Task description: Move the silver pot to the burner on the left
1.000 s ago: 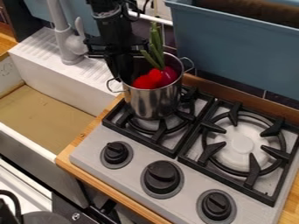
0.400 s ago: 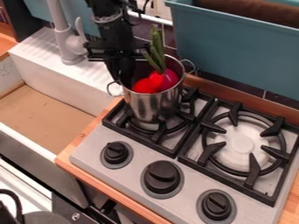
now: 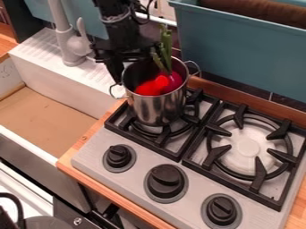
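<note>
Spread wider than a moment earlier, the black two-fingered pincer [image 3: 128, 67] appears released at the shiny silver metal pot [image 3: 154, 106] on the black-grated left burner [image 3: 161, 139], where a snag during withdrawal could tip it.

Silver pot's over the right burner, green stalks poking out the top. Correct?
Wrong burner. Camera view has the silver pot over the left burner; green stalks do poke out the top.
</note>
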